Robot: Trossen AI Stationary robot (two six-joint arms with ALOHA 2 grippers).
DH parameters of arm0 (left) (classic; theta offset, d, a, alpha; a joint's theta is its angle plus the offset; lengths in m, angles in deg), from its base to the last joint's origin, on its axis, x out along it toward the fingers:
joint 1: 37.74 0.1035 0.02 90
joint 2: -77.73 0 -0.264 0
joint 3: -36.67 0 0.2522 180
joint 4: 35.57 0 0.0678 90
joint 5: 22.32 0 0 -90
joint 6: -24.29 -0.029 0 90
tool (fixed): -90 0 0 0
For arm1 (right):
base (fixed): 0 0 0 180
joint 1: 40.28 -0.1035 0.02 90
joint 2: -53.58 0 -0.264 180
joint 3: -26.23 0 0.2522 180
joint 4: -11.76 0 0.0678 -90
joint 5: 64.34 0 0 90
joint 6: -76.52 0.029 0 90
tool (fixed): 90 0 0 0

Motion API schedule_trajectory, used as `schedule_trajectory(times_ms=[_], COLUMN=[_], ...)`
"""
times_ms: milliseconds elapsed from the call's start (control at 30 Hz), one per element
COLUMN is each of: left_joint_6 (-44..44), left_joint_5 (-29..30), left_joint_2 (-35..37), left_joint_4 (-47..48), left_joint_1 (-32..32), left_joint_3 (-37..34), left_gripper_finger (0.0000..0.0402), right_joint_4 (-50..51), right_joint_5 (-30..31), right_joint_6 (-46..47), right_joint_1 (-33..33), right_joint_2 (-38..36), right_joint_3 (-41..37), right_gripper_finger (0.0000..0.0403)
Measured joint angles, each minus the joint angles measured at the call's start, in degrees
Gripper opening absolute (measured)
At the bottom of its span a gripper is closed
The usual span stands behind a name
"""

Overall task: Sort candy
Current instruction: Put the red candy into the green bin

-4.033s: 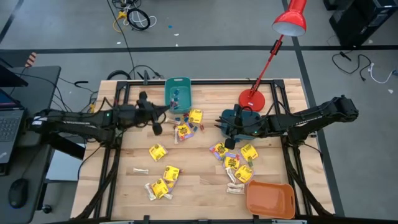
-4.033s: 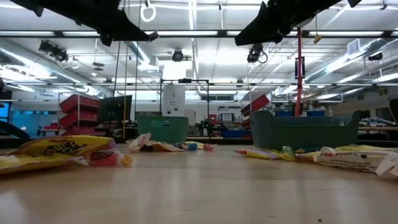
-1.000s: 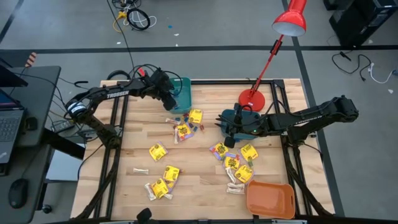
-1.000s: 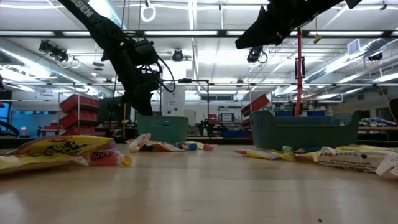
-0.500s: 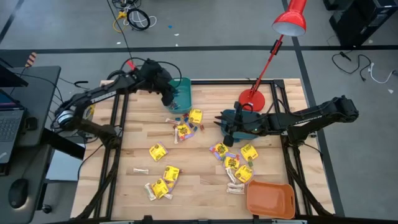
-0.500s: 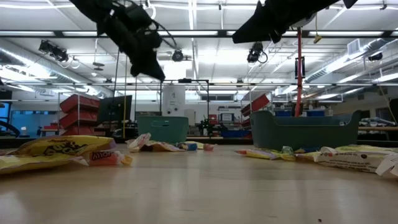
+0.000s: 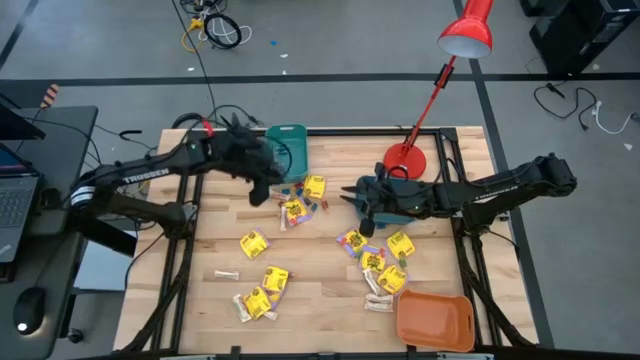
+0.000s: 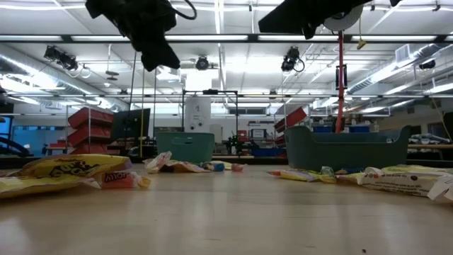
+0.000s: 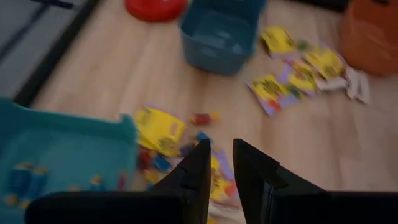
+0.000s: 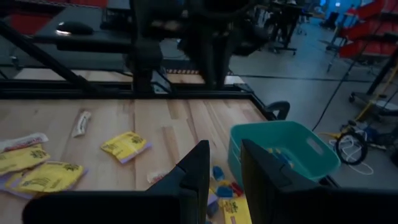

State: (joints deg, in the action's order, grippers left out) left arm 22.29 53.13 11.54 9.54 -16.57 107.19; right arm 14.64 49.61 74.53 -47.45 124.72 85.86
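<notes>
My left pincer point(image 7: 262, 190), narrowly parted and empty, hangs just beside the candy point(image 7: 300, 200) cluster near the bench's far edge; right pincer point(image 7: 362, 212), likewise, sits farther.

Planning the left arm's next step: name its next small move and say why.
Probably lower the left gripper onto the small loose candy heaped beside the teal bin. It hangs above the table with narrowly parted fingers holding nothing, and the bin already holds similar small pieces, so that heap looks like its next pick.

Small loose candy point(image 7: 254, 244), teal bin point(image 7: 287, 148), seemingly.
</notes>
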Motion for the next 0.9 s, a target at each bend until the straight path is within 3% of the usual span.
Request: schedule_trajectory(times_ms=[600, 900], left_joint_6=[9.7, 16.0], left_joint_5=[9.1, 11.0], left_joint_2=[0.0, 0.5], left_joint_4=[1.2, -1.5], left_joint_1=[-14.5, -20.3], left_joint_3=[-11.9, -12.5], left_gripper_finger=[0.0069, 0.0069], right_joint_4=[-5.4, -12.1], right_joint_5=[-2.3, -7.3], right_joint_6=[-3.4, -8.3], right_joint_1=[-1.3, -1.4], right_joint_2=[0.0, 5.1], right_joint_3=[0.0, 2.5], right_gripper_finger=[0.0077, 0.0077])
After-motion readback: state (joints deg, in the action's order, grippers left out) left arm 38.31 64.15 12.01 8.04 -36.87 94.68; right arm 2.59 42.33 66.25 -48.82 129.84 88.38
